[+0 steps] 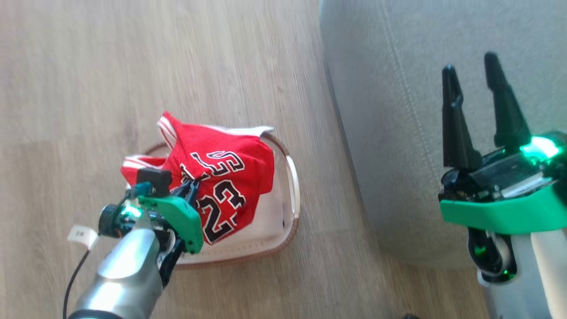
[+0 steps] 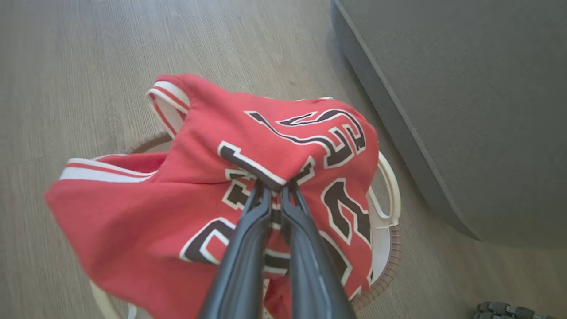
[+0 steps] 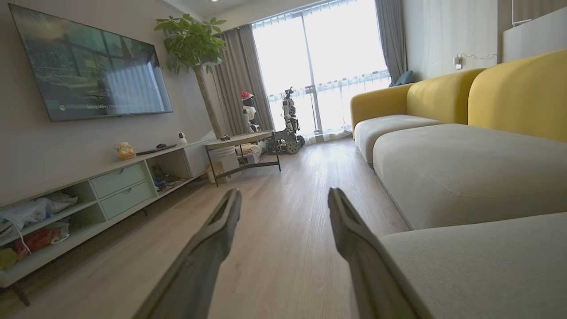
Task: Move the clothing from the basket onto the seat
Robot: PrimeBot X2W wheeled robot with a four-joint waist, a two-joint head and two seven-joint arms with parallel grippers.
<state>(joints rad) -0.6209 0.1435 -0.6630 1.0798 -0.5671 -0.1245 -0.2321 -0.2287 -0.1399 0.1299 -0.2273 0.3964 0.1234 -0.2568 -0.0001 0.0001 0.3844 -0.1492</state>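
Note:
The red "BULLS 23" jersey (image 1: 217,177) hangs bunched above the cream basket (image 1: 290,208), lifted partly clear of it. My left gripper (image 1: 191,186) is shut on a fold of the jersey (image 2: 266,150) near the lettering, its fingertips pinching the cloth in the left wrist view. The basket's rim (image 2: 390,195) shows under the cloth on the wooden floor. The grey-green seat (image 1: 421,110) lies to the right of the basket. My right gripper (image 1: 471,71) stands open above the seat's edge with nothing between its fingers (image 3: 221,230).
Wooden floor (image 1: 110,88) surrounds the basket. In the right wrist view, a yellow-backed sofa (image 3: 465,133) runs along the right, a TV cabinet (image 3: 110,186) along the left wall, and a small table (image 3: 241,146), a plant and other robots (image 3: 290,119) stand far off.

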